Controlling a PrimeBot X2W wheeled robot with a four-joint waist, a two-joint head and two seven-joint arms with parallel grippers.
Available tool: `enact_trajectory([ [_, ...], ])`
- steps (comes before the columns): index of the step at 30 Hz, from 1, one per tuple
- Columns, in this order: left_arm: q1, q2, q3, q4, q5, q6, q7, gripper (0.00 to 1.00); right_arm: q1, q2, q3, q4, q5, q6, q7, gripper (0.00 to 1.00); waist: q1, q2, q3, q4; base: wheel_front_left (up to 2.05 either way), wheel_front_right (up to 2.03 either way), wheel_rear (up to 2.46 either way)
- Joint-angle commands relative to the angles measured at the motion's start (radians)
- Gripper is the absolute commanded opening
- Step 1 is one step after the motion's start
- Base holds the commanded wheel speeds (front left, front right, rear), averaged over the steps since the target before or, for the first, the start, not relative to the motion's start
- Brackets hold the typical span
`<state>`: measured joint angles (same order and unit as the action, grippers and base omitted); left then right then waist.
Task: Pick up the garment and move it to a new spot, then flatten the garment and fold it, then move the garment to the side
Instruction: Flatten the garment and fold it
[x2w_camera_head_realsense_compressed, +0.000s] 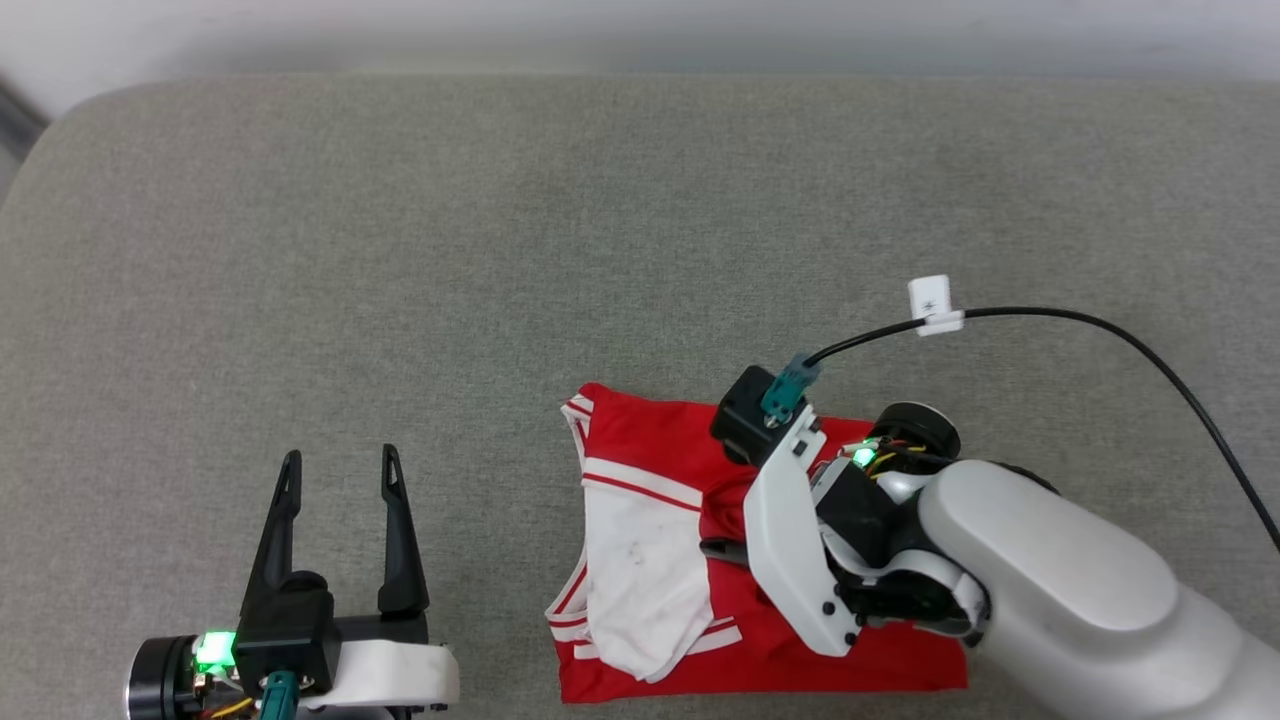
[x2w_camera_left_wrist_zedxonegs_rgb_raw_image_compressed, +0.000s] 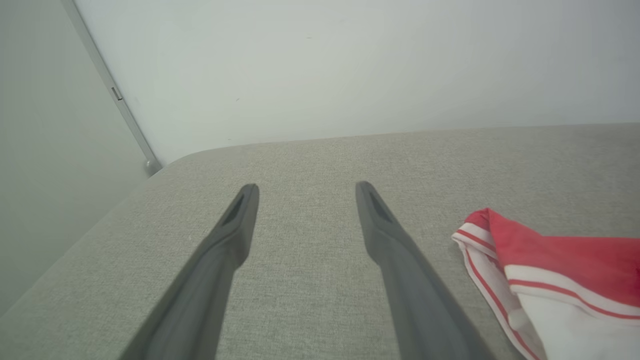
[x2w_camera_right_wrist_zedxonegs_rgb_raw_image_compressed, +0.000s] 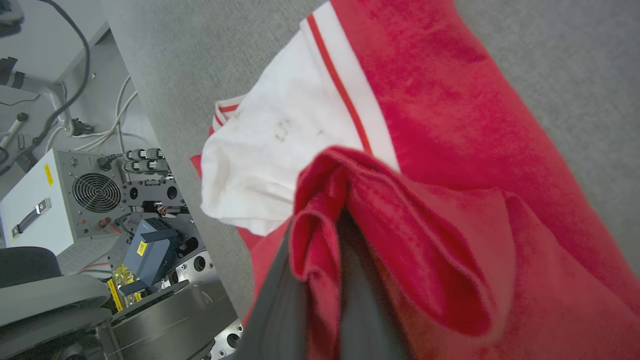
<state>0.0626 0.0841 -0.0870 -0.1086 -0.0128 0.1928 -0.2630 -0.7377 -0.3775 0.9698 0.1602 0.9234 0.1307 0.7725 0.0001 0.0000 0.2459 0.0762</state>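
Grey cushion (x2w_camera_head_realsense_compressed: 400, 250), garment (x2w_camera_head_realsense_compressed: 650, 435), black cable (x2w_camera_head_realsense_compressed: 1040, 312) nearby

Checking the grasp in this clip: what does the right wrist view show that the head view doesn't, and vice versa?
Right wrist view: a red fold of the garment pinched in the right gripper; a fan box and cables off the cushion edge. Head view: the left gripper open, apart from the garment. Both: its white sleeve and striped trim.
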Motion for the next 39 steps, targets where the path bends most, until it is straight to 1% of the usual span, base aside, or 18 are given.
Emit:
enact_trajectory([
  [1, -0.019, -0.004, -0.002, 0.003, 0.000, -0.004, -0.002, 1.00, -0.029, 0.020, 0.049, 0.061, -0.027, 0.000, -0.026, 0.00, -0.0001, 0.0000, 0.018, 0.013, 0.00, 0.00, 0.00],
  [4, -0.029, -0.008, -0.006, 0.008, -0.001, -0.004, -0.002, 1.00, -0.050, 0.035, 0.128, 0.143, -0.059, 0.000, -0.056, 0.00, -0.0001, 0.0000, 0.028, 0.020, 0.00, 0.00, 0.00],
  [6, -0.031, -0.009, -0.007, 0.011, -0.002, -0.004, -0.002, 1.00, -0.049, 0.041, 0.168, 0.186, -0.052, 0.000, -0.083, 0.00, -0.0001, 0.0000, 0.030, 0.022, 0.00, 0.00, 0.00],
  [10, -0.026, -0.011, 0.001, 0.017, -0.003, -0.004, -0.002, 1.00, -0.073, 0.044, 0.204, 0.198, -0.031, 0.000, -0.166, 0.00, -0.0001, 0.0000, 0.022, 0.013, 0.00, 0.00, 0.00],
  [11, -0.023, -0.011, 0.003, 0.020, -0.004, -0.005, -0.002, 1.00, -0.086, 0.037, 0.206, 0.189, -0.030, 0.000, -0.195, 0.26, -0.0001, 0.0000, 0.015, 0.011, 0.00, 0.00, 0.00],
  [12, -0.021, -0.011, 0.006, 0.022, -0.004, -0.006, -0.002, 1.00, -0.098, 0.031, 0.208, 0.176, -0.030, 0.000, -0.224, 0.98, -0.0001, 0.0000, 0.008, 0.007, 0.00, 0.00, 0.00],
  [13, -0.017, -0.010, 0.009, 0.024, -0.003, -0.005, -0.002, 1.00, -0.103, 0.023, 0.205, 0.163, -0.024, 0.000, -0.255, 1.00, -0.0001, 0.0000, -0.001, 0.002, 0.00, 0.00, 0.00],
  [16, -0.004, -0.010, 0.015, 0.026, -0.002, -0.007, -0.002, 1.00, -0.116, -0.013, 0.191, 0.113, -0.023, 0.000, -0.347, 1.00, -0.0001, 0.0000, -0.029, -0.013, 0.00, 0.00, 0.00],
  [17, -0.004, -0.010, 0.015, 0.026, -0.002, -0.007, -0.002, 1.00, -0.116, -0.013, 0.191, 0.113, -0.023, 0.000, -0.347, 1.00, -0.0001, 0.0000, -0.029, -0.013, 0.00, 0.00, 0.00],
  [18, 0.000, -0.008, 0.016, 0.025, -0.002, -0.009, -0.002, 1.00, -0.121, -0.027, 0.179, 0.096, -0.028, 0.000, -0.385, 1.00, -0.0001, 0.0000, -0.039, -0.018, 0.00, 0.00, 0.00],
  [21, 0.017, -0.005, 0.022, 0.023, -0.002, -0.011, -0.002, 1.00, -0.114, -0.064, 0.117, 0.070, -0.069, 0.000, -0.509, 1.00, -0.0001, 0.0000, -0.065, -0.032, 0.00, 0.00, 0.00],
  [23, 0.026, -0.004, 0.026, 0.020, -0.002, -0.012, -0.002, 1.00, -0.088, -0.083, 0.056, 0.076, -0.107, 0.000, -0.593, 1.00, -0.0001, 0.0000, -0.079, -0.040, 0.00, 0.00, 0.00],
  [26, 0.043, -0.003, 0.033, 0.018, -0.004, -0.013, -0.002, 1.00, -0.038, -0.086, -0.079, 0.119, -0.198, 0.000, -0.737, 1.00, -0.0001, 0.0000, -0.098, -0.053, 0.00, 0.00, 0.00],
  [30, 0.060, -0.003, 0.039, 0.017, -0.004, -0.018, -0.002, 1.00, 0.062, -0.050, -0.289, 0.187, -0.329, 0.000, -0.920, 1.00, -0.0001, 0.0000, -0.117, -0.061, 0.00, 0.00, 0.00],
  [32, 0.070, -0.004, 0.039, 0.017, -0.003, -0.020, -0.002, 1.00, 0.119, -0.037, -0.377, 0.205, -0.408, 0.000, -0.986, 1.00, -0.0001, 0.0000, -0.127, -0.063, 0.00, 0.00, 0.00],
  [36, 0.084, -0.005, 0.038, 0.024, -0.004, -0.026, -0.002, 1.00, 0.265, -0.001, -0.551, 0.182, -0.531, 0.000, -1.033, 1.00, -0.0001, 0.0000, -0.145, -0.061, 0.00, 0.00, 0.00],
  [39, 0.098, -0.006, 0.036, 0.031, -0.004, -0.033, -0.002, 1.00, 0.374, 0.039, -0.686, 0.113, -0.594, 0.000, -1.037, 1.00, -0.0001, 0.0000, -0.159, -0.060, 0.00, 0.00, 0.00],
])
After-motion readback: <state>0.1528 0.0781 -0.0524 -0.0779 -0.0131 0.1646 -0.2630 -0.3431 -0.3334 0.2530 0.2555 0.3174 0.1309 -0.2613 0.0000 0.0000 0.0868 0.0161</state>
